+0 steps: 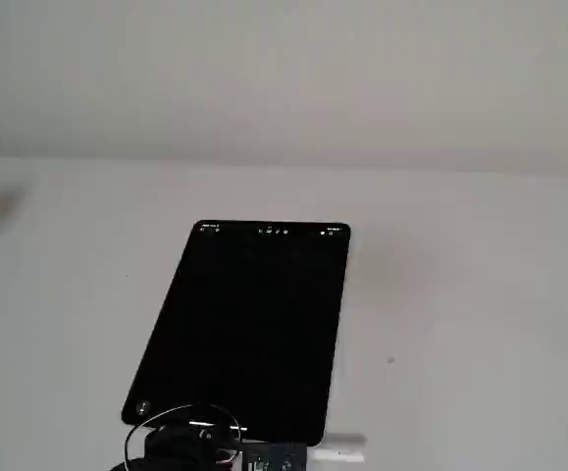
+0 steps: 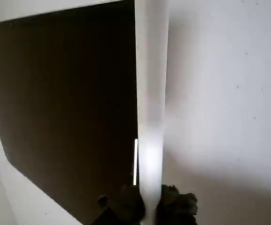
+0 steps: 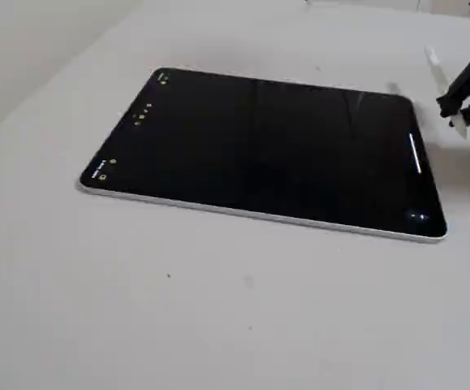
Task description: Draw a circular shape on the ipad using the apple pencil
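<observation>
The ipad (image 1: 249, 329) lies flat on the white table, its black screen blank; it also shows in the wrist view (image 2: 65, 103) and in a fixed view (image 3: 267, 146). No circular shape shows on it. My gripper (image 3: 459, 104) is shut on the apple pencil (image 3: 437, 69), a thin white stick, just beyond the tablet's short edge away from the icons. In the wrist view the pencil (image 2: 151, 93) runs up from the gripper (image 2: 149, 208) along the screen's edge. In a fixed view the gripper (image 1: 259, 459) and pencil (image 1: 342, 451) sit at the bottom edge.
A short white bar (image 3: 416, 154) shows on the screen near the gripper's end. A black cable loop (image 1: 180, 427) arches over the tablet's near corner. Bare white table (image 3: 218, 309) surrounds the tablet.
</observation>
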Tool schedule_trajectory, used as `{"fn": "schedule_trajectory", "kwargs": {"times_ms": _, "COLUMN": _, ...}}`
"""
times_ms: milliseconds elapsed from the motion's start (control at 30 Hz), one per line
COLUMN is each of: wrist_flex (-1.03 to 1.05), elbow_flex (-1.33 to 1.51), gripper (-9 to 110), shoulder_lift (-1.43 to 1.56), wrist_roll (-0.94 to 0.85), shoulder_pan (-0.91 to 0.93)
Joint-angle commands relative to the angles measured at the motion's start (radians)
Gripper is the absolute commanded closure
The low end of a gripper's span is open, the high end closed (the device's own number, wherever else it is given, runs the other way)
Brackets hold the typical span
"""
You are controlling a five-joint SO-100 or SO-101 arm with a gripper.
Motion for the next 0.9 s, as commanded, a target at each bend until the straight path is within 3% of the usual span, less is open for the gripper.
{"fn": "schedule_trajectory", "kwargs": {"times_ms": 0, "wrist_flex": -0.173, "elbow_flex": 0.002, "gripper": 101, "shoulder_lift": 0.009, "wrist_roll": -0.483, "shoulder_pan": 0.026}}
{"fn": "schedule_trajectory", "kwargs": {"times_ms": 867, "wrist_flex": -0.215, "elbow_flex": 0.000, "gripper": 101, "shoulder_lift": 0.009, "wrist_roll": -0.535, "shoulder_pan": 0.025}}
